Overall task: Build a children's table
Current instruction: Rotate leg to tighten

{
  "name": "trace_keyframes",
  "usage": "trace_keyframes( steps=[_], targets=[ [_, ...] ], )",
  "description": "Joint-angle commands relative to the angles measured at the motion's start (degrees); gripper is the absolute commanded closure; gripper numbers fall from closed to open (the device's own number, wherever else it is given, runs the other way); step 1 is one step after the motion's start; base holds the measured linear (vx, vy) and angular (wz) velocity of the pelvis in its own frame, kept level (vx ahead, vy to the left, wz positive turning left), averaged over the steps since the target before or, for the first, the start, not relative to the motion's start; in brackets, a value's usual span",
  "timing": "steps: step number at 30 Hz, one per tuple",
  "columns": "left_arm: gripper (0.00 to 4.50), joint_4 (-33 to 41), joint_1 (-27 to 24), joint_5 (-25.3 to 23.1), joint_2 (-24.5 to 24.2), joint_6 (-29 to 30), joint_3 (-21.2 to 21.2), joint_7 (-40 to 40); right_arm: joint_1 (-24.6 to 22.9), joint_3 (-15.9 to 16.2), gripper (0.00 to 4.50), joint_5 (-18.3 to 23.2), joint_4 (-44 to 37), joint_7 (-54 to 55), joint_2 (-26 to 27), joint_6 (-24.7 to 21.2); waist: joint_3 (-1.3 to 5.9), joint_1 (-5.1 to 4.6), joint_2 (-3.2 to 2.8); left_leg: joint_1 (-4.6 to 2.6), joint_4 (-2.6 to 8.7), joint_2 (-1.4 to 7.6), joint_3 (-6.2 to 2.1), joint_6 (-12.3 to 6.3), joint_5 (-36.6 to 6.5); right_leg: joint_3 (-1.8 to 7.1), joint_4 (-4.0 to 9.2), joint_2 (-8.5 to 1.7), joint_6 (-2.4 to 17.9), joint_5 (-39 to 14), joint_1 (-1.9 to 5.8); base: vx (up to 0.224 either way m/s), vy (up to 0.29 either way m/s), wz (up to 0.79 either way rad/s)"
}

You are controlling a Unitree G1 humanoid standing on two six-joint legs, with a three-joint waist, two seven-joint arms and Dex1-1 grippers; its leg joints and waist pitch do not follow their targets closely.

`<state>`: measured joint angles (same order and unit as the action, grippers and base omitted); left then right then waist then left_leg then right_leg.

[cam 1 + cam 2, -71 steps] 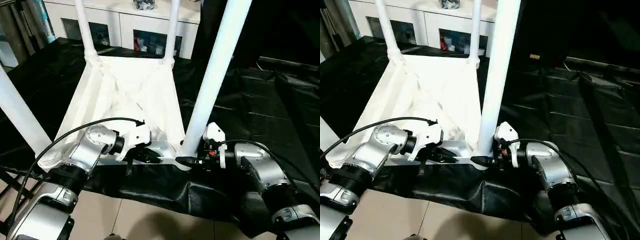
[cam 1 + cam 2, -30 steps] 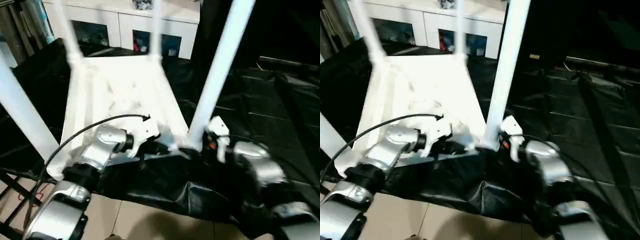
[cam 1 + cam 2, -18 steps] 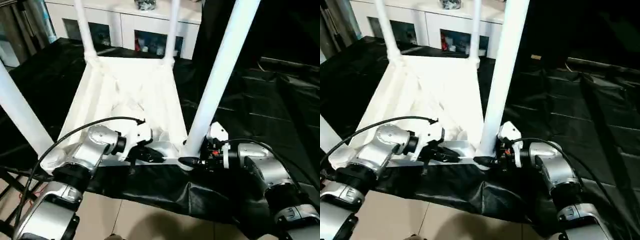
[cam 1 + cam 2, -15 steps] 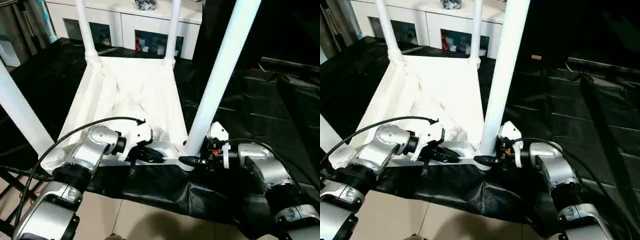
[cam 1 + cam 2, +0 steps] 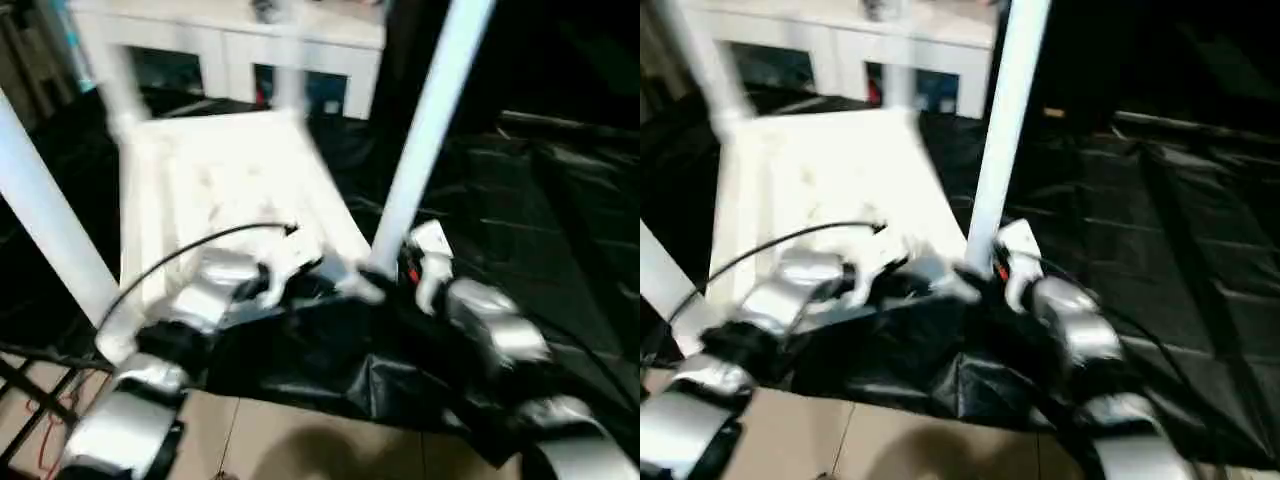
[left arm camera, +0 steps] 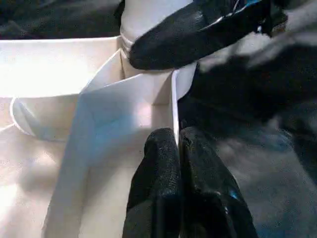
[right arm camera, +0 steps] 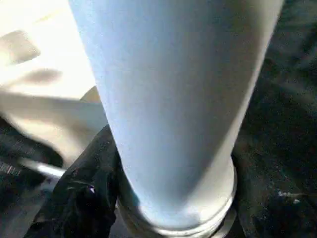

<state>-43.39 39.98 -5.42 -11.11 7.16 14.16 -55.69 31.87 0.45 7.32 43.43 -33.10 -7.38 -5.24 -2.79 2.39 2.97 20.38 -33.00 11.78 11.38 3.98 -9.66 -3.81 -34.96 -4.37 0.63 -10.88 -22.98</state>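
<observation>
Children's table point(image 5: 220, 180), upturned: left gripper point(image 6: 179, 148) pinches its rim; right gripper point(image 6: 198, 34) fingers clasp its near leg point(image 7: 173, 99).

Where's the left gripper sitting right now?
In the left wrist view the left gripper is pinched on the table's near rim, just beside the corner socket with the nearest leg.

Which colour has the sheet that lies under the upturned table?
Black; the sheet shows best in the left eye view.
</observation>
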Motion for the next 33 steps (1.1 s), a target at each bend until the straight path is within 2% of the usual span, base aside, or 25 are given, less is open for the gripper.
trace_keyframes(
  steps=[1,4,6,7,10,13,15,20,21,22,23,24,25,26,27,33],
  targets=[
    [4.5,2.63,0.15,1.02,4.38,0.57,1.52,0.53,0.07,2.05,1.26,-1.7,1.57,2.02,3.03,0.56,3.03,0.14,-0.19,-0.47,3.87,1.64,-1.24,0.16,-17.82,2.72,5.74,-3.93,8.98,-22.48,1.87,0.0,0.0,0.0],
    [4.5,2.58,0.0,0.52,5.1,0.28,2.07,1.12,-0.17,3.03,1.09,-1.27,0.74,-1.31,3.86,0.75,3.27,0.22,-0.29,-0.24,3.77,1.68,-1.07,-0.89,-15.36,2.77,5.04,-3.72,10.91,-15.59,2.24,0.0,0.0,0.0],
    [4.5,2.38,-0.03,0.24,4.87,-0.01,2.31,1.2,-0.17,4.14,0.77,-1.98,0.64,-2.65,3.27,1.45,3.36,0.38,-0.35,-0.52,3.61,1.7,-0.86,-1.4,-14.97,2.84,4.92,-3.71,11.74,-13.4,2.14,0.0,0.0,0.0],
    [4.5,2.34,-0.04,0.18,4.78,-0.09,2.36,1.2,-0.19,4.45,0.77,-2.2,0.58,-2.98,3.07,1.65,3.35,0.37,-0.31,-0.37,3.62,1.68,-0.86,-1.53,-14.77,2.83,4.82,-3.69,11.97,-12.77,2.27,0.0,0.0,0.0],
    [4.5,2.39,-0.57,-0.18,3.11,-1.02,3.02,-0.42,-1.01,6.47,0.69,-2.48,-1.18,-9.07,0.12,2.6,3.19,0.64,-0.35,-0.31,3.63,1.64,-0.86,-1.88,-15.29,2.78,5.04,-3.78,11.53,-14.55,2.43,0.0,0.0,0.0],
    [4.5,4.02,-1.95,0.48,1.04,-1.63,2.9,-4.24,-2.07,6.98,0.69,-1.61,-3.38,-16.05,-3.07,3.01,3.23,0.98,-0.18,-0.14,3.61,1.76,-0.95,-2.54,-15.23,2.77,5.0,-3.85,11.2,-14.48,2.72,0.0,0.0,0.0],
    [4.5,4.86,-2.82,1.23,-0.26,-3.52,3.09,-7.49,-2.78,7.35,0.69,-0.6,-5.27,-20.79,-5.2,2.46,3.24,1.01,0.04,-0.13,3.59,1.8,-0.9,-3.06,-14.74,2.8,4.93,-3.78,11.33,-13.67,2.64,0.0,0.0,0.0],
    [4.5,5.61,-3.94,2.9,-2.58,-5.85,2.89,-12.55,-4.56,8.93,0.69,1.59,-9.03,-32.12,-9.77,0.46,3.13,1.45,-0.16,-0.31,3.68,2.01,-0.86,-3.06,-15.13,2.75,4.83,-3.7,12.02,-13.77,2.54,0.0,0.0,0.0],
    [4.5,5.59,-3.95,3.11,-3.04,-5.52,2.83,-13.4,-4.87,9.32,0.69,1.91,-9.58,-33.98,-10.6,0.33,3.13,1.43,0.18,-0.25,3.65,2.0,-0.78,-3.17,-14.99,2.73,4.82,-3.66,11.96,-13.79,2.58,0.0,0.0,0.0],
    [4.5,5.59,-3.95,3.11,-3.04,-5.52,2.83,-13.4,-4.87,9.32,0.69,1.91,-9.58,-33.98,-10.6,0.33,3.15,1.66,0.04,-0.3,3.56,2.04,-0.74,-3.25,-14.65,2.74,4.74,-3.77,12.0,-13.94,2.55,0.0,0.0,0.0],
    [4.5,5.37,-3.91,3.15,-3.68,-5.71,2.58,-14.24,-5.45,9.82,0.94,2.5,-10.92,-37.04,-11.7,-0.82,3.1,1.81,0.08,-0.24,3.59,1.99,-0.75,-3.19,-14.42,2.68,4.81,-3.74,11.8,-14.57,2.63,0.0,0.0,0.0],
    [4.5,5.21,-3.87,3.15,-3.88,-5.87,2.48,-14.51,-5.64,9.99,0.94,2.71,-11.44,-37.99,-12.03,-1.36,3.09,1.91,0.08,-0.22,3.59,2.02,-0.73,-3.14,-14.34,2.71,4.78,-3.77,11.62,-14.75,2.61,0.0,0.0,0.0],
    [4.5,4.83,-3.72,3.05,-4.17,-6.19,2.45,-14.88,-5.77,10.26,1.01,2.86,-11.83,-38.95,-12.34,-1.96,3.09,2.03,0.43,-0.23,3.56,2.05,-0.7,-3.23,-14.29,2.68,4.86,-3.76,11.34,-15.49,2.57,0.0,0.0,0.0],
    [4.5,4.64,-3.63,3.0,-4.29,-6.35,2.45,-15.04,-5.8,10.39,1.01,2.91,-11.96,-39.32,-12.47,-2.2,3.13,2.17,0.23,-0.26,3.55,2.08,-0.71,-3.01,-14.18,2.71,4.81,-3.89,11.28,-15.92,2.46,0.0,0.0,0.0],
    [4.5,4.56,-3.6,2.98,-4.34,-6.42,2.45,-15.11,-5.82,10.44,1.22,2.93,-12.01,-39.47,-12.52,-2.29,3.1,2.21,0.21,-0.28,3.57,2.08,-0.73,-2.91,-14.19,2.69,4.84,-3.88,11.22,-16.11,2.42,0.0,0.0,0.0],
    [4.5,3.43,-3.06,2.76,-5.17,-7.22,2.26,-15.94,-5.86,11.33,1.68,2.22,-12.26,-40.5,-12.87,-3.26,3.13,2.53,0.27,-0.3,3.6,2.02,-0.76,-2.35,-13.92,2.71,4.84,-3.93,10.56,-16.6,2.38,0.0,0.0,0.0]
  ],
)
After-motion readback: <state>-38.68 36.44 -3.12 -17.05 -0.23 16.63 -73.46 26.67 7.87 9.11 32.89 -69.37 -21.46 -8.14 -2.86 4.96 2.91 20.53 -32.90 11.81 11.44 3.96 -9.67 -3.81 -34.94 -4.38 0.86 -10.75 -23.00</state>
